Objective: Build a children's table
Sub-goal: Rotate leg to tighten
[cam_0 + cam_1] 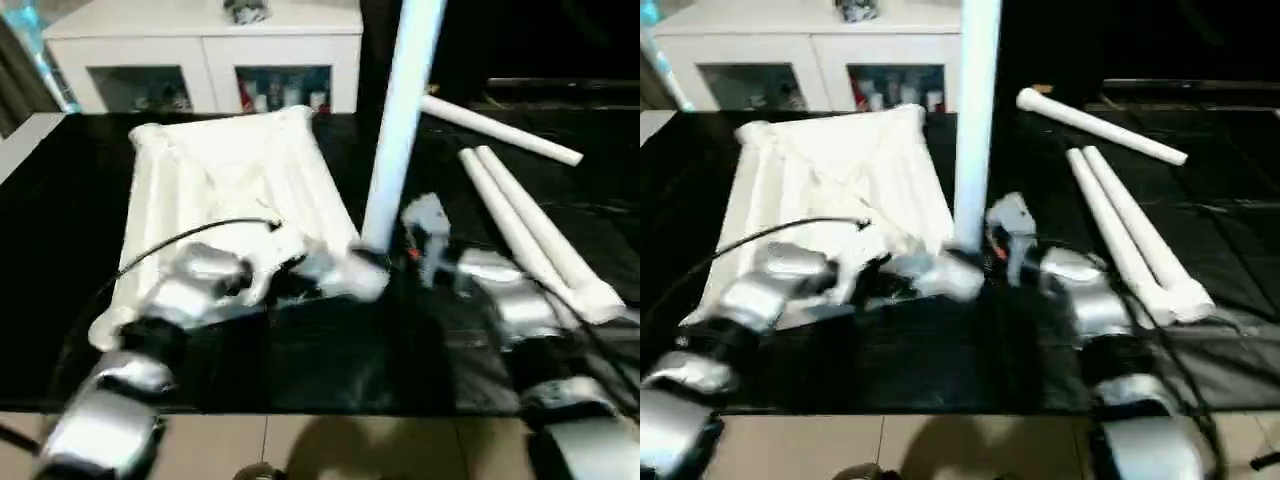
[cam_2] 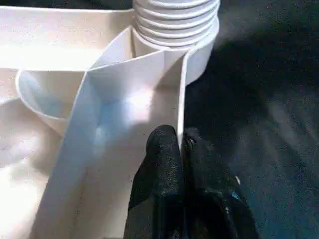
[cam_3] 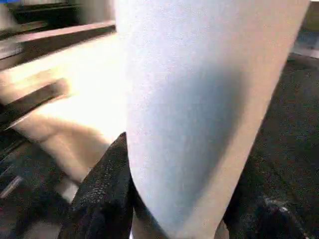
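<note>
Cross-threading was the danger: upright leg [image 1: 400,130] stood in the tabletop [image 1: 225,190] corner socket at five o'clock, right claw [image 3: 174,209] closed around it, left claw [image 2: 182,164] pinched on the rim; threads seemingly only partly engaged.

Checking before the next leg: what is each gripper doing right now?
Left gripper: shut on the table top's rim.
Right gripper: shut on the upright leg.

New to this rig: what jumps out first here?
The white leg standing upright at the near right corner of the upturned tabletop, its threaded end in the corner socket. The right pincer clamps the leg; the left pincer pinches the tabletop's edge rib beside it. Three spare legs lie on the black surface to the right.
</note>
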